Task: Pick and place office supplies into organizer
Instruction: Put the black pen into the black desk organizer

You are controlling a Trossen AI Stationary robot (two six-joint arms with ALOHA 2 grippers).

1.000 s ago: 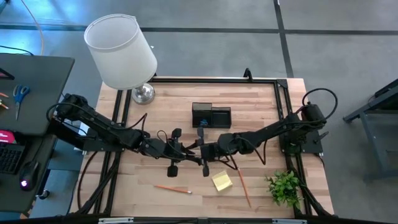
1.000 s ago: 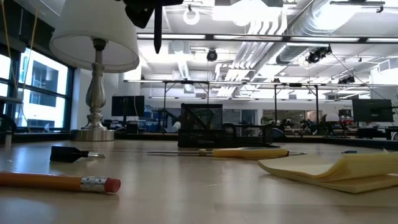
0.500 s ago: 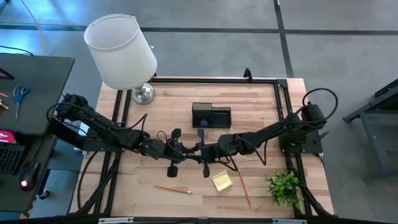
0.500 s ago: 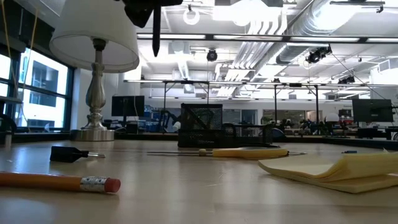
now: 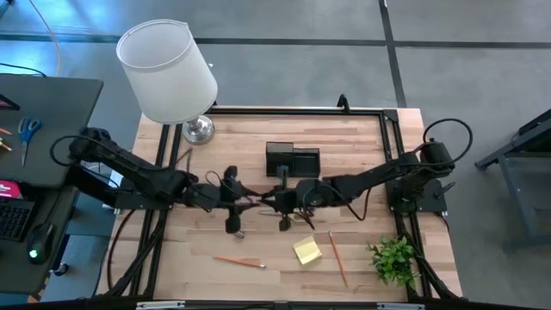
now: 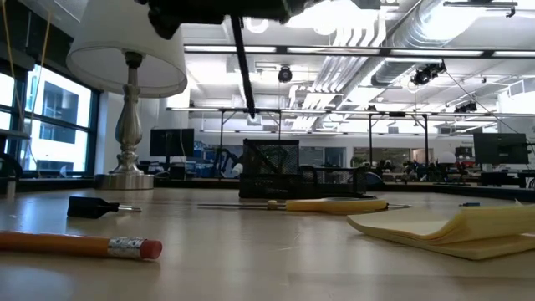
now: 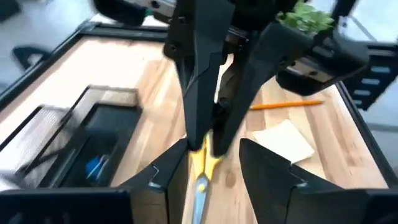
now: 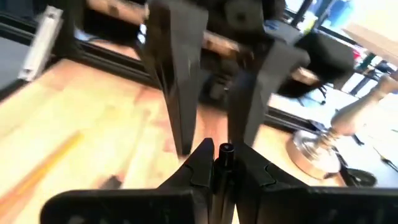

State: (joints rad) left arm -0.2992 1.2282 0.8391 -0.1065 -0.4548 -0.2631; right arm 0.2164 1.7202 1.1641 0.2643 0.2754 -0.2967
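Right gripper (image 5: 285, 209) near table centre, fingers pinched tight on dark pen (image 8: 224, 150), seen end-on between the pads in the right wrist view; same pen hangs tilted from the dark mass at the top of the low view (image 6: 244, 63); gripper sits just in front of organizer (image 5: 292, 160), well above the tabletop.

Left gripper (image 5: 233, 203) facing the right one across a short gap, fingers parted and holding nothing; 2 dark fingers (image 7: 169, 180) only part open in the left wrist view, with the right arm's fingers beyond them.

Yellow-handled scissors (image 7: 203, 168) flat on table (image 5: 362, 146) below the 2 grippers; in the low view lying in front of the organizer (image 6: 334, 204).

Organizer 2-compartment, black; small blue item (image 7: 94, 167) inside 1 compartment, too blurred to identify.

Yellow sticky-note pad (image 5: 307, 251) on the near part of the table; orange pencil (image 5: 337, 258) just beside it, toward the green plant (image 5: 395, 258); second orange pencil (image 5: 239, 260) apart on the pad's other side; black binder clip (image 6: 89, 206) on the table in the low view.

Lamp (image 5: 169, 73) at the far left corner.
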